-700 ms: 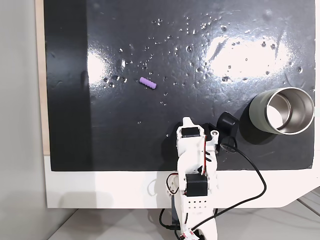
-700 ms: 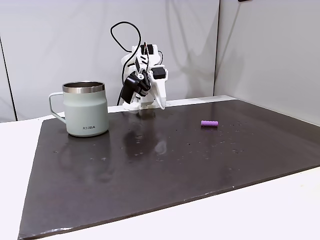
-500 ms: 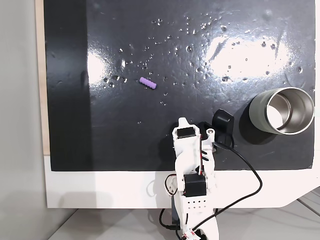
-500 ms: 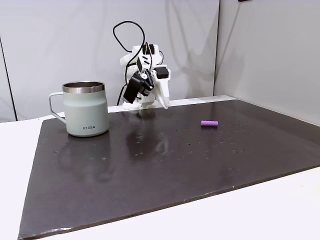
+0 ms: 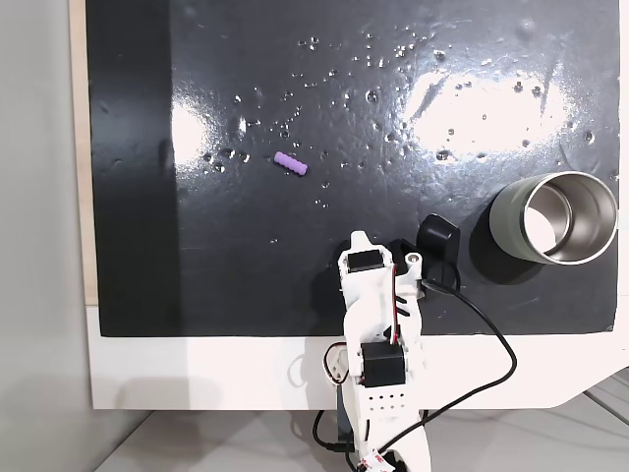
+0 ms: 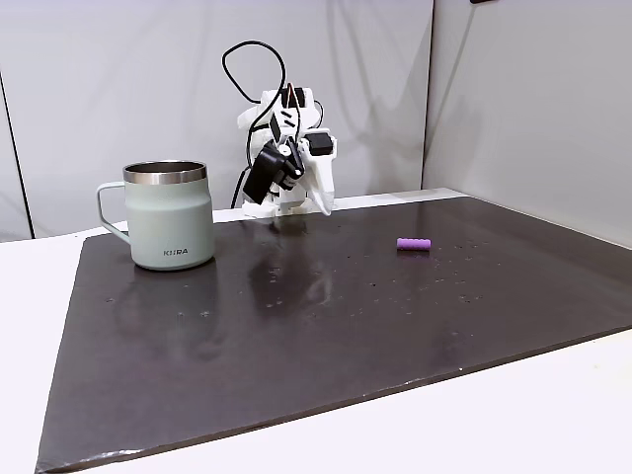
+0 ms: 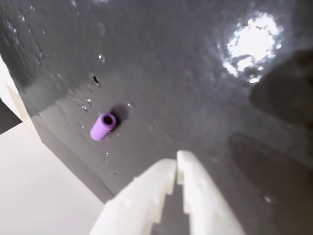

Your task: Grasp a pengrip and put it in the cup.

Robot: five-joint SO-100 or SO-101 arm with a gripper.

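We see our claw (image 7: 176, 161) closed and empty above the dark counter (image 7: 195, 98) — the purple pengrip (image 7: 103, 126) lies ahead on it, well apart from the cup (image 5: 555, 218)

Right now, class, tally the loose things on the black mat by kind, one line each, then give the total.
Pengrip: 1, purple, lying on the mat
Cup: 1, grey-green, upright
Total: 2
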